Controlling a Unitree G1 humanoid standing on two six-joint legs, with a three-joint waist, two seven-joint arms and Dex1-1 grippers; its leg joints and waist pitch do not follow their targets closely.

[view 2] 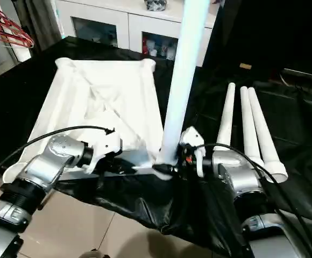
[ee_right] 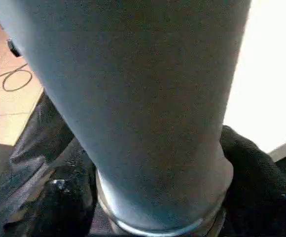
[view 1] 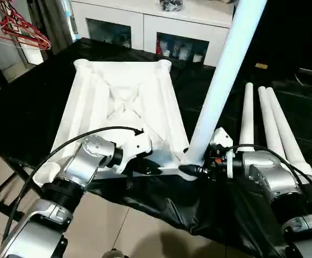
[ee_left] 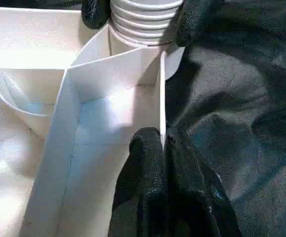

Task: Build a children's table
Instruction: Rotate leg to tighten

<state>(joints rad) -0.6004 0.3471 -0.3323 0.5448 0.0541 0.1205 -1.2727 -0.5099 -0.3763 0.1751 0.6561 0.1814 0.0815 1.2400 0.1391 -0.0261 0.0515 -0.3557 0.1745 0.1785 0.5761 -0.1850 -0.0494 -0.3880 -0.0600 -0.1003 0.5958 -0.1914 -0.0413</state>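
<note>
The white table top [view 1: 123, 102] lies underside up on a black cloth, ribs and corner sockets showing. One white leg [view 1: 220, 80] stands in the near right corner socket, leaning slightly to the right. Its ribbed lower end [ee_left: 143, 19] sits in that socket. My right gripper [view 1: 192, 170] is shut on the leg just above the socket, one black finger on each side. My left gripper [ee_left: 161, 148] is shut on the thin rim wall of the table top, a short way left of the same corner.
Three loose white legs [view 1: 269, 123] lie side by side on the black cloth [view 1: 37, 107] to the right. A white glass-door cabinet [view 1: 145, 21] stands behind. Red hangers [view 1: 19, 29] hang at the far left. Tiled floor lies below the near edge.
</note>
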